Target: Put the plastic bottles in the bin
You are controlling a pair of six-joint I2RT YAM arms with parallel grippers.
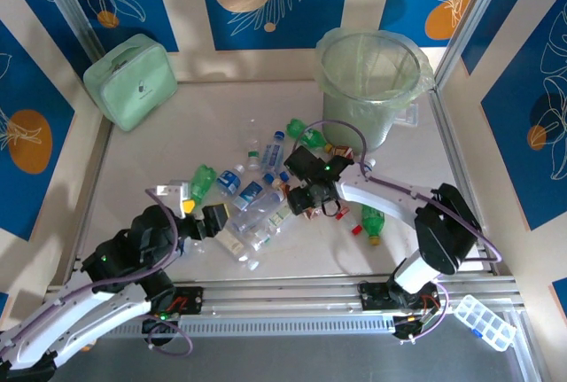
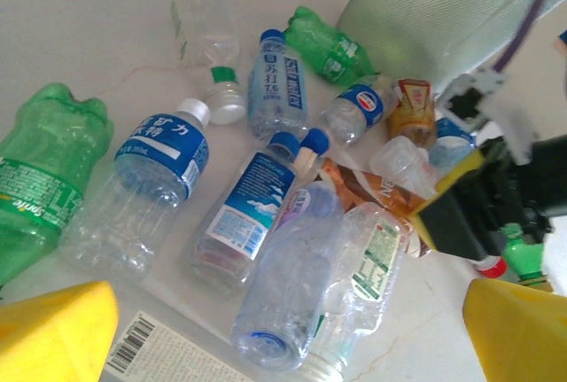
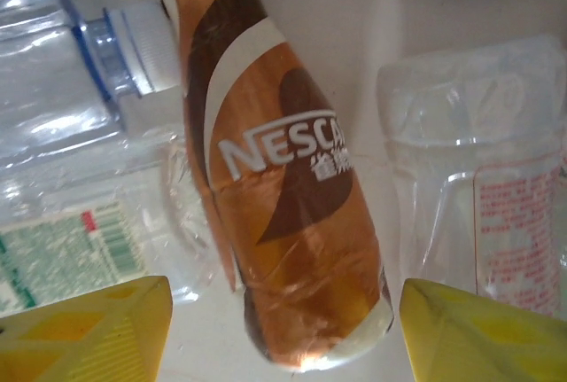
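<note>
The plastic bottles (image 1: 257,209) lie on their sides in a loose heap, crushed, clear, mostly blue-labelled and blue-capped. One green bottle (image 1: 203,183) sits at the heap's left edge, a second green bottle (image 1: 373,221) apart to the right. Right under me a brown Nescafé bottle (image 3: 283,214) lies flat. The bin (image 1: 354,103) stands upright at the far right, translucent pale green, bag-lined, open-topped

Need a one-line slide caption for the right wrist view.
Partly open right gripper with a fingertip on either side of a brown Nescafe bottle, clear bottles lying beside it.
</note>
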